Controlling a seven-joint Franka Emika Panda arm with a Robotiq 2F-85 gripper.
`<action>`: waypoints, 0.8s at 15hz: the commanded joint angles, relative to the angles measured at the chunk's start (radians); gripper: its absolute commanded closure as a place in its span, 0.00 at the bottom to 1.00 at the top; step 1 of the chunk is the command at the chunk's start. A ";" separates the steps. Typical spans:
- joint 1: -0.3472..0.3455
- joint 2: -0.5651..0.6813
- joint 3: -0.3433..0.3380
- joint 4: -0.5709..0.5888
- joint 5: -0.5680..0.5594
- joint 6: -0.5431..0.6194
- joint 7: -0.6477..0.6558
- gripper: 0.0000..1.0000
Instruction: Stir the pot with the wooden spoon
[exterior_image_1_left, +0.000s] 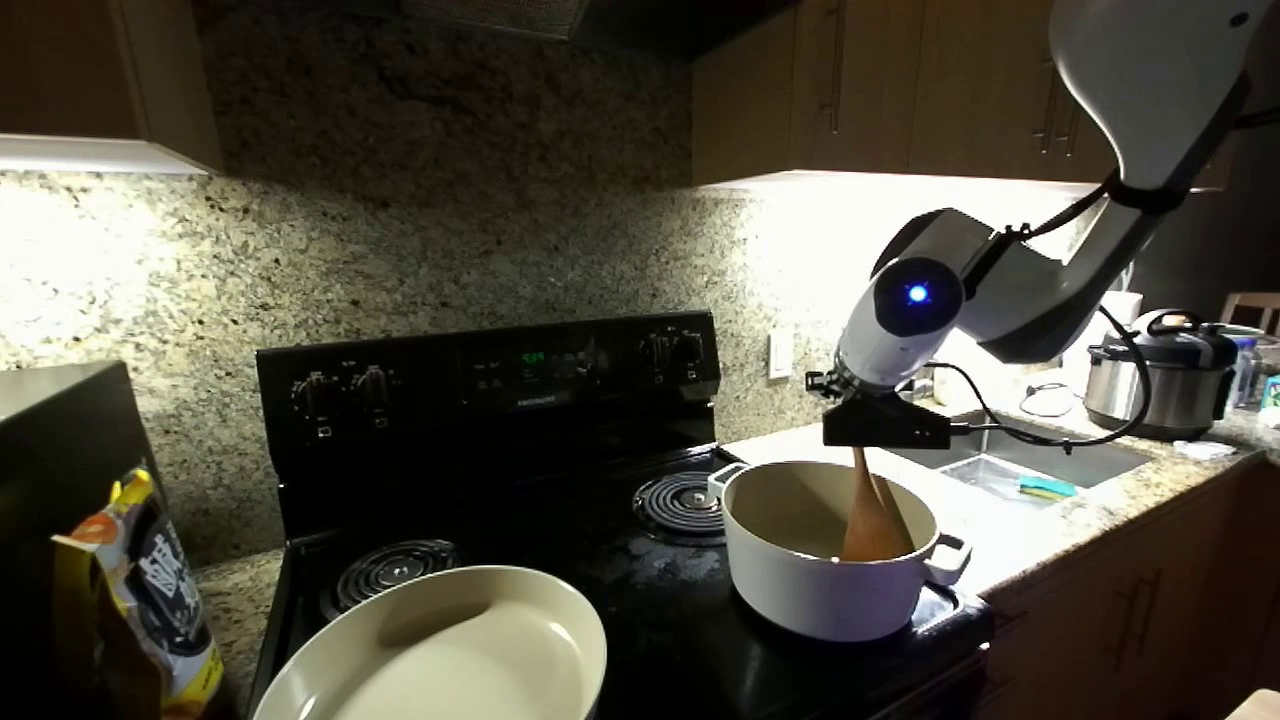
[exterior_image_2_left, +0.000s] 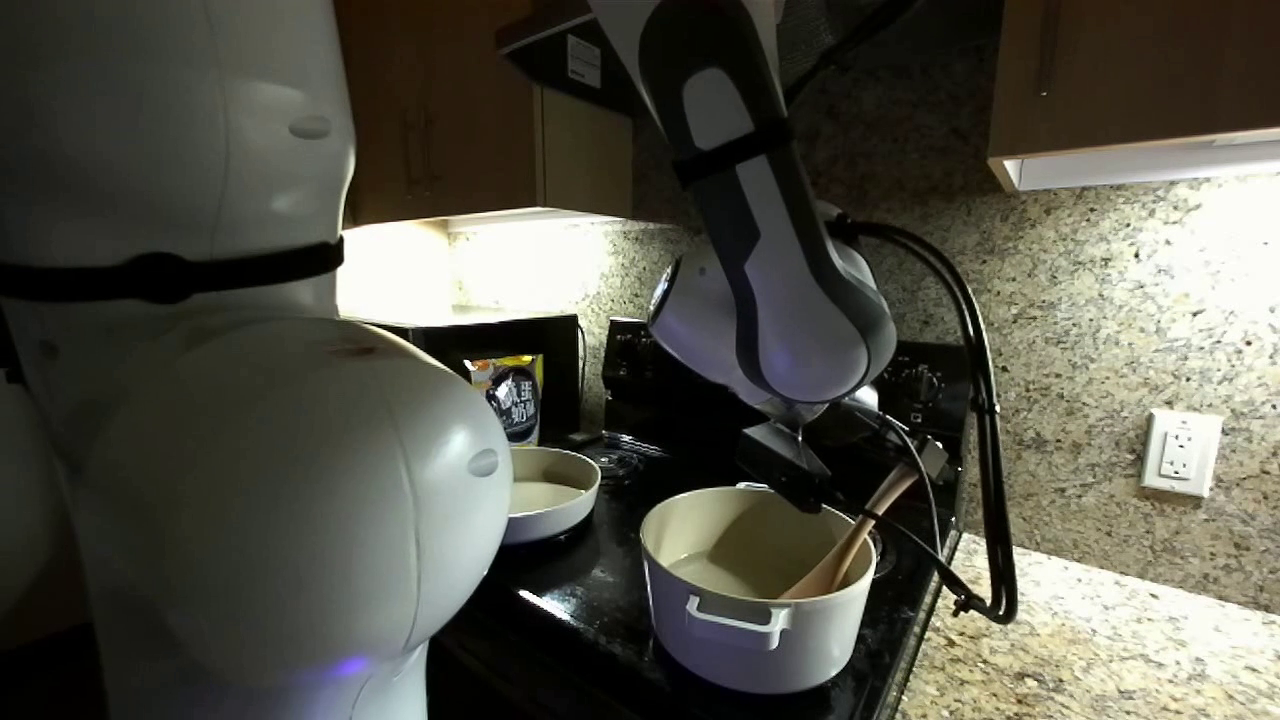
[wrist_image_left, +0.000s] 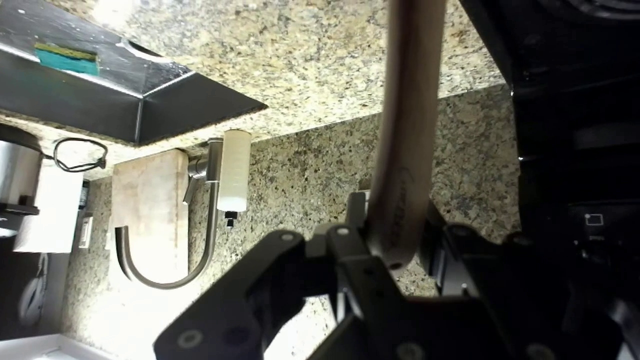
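The white pot (exterior_image_1_left: 815, 605) stands on the stove at the sink side and shows in both exterior views, its wall (exterior_image_2_left: 740, 660) nearest in one of them. My gripper (wrist_image_left: 395, 212) is shut on the handle end of the wooden spoon (wrist_image_left: 415, 90), one finger on each side. Slanting down, the spoon (exterior_image_2_left: 850, 548) dips its broad end inside the pot towards the wall. In an exterior view the spoon's head (exterior_image_1_left: 872, 525) shows above the near rim; its tip is hidden there. The camera mount conceals my fingers in that view.
A large cream oval dish (exterior_image_1_left: 480, 660) sits on the stove beside the pot. Behind rise the stove's control panel (exterior_image_1_left: 500, 375) and a granite wall. Past the stove edge lie a sink (exterior_image_1_left: 1060, 460) and a steel cooker (exterior_image_1_left: 1165, 385). A cable (exterior_image_2_left: 985, 450) loops near the arm.
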 joint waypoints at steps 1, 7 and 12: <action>0.021 0.014 0.019 0.004 0.021 0.006 -0.012 0.93; 0.072 0.045 0.069 0.039 0.108 0.005 -0.038 0.93; 0.093 0.080 0.086 0.104 0.178 -0.015 -0.018 0.93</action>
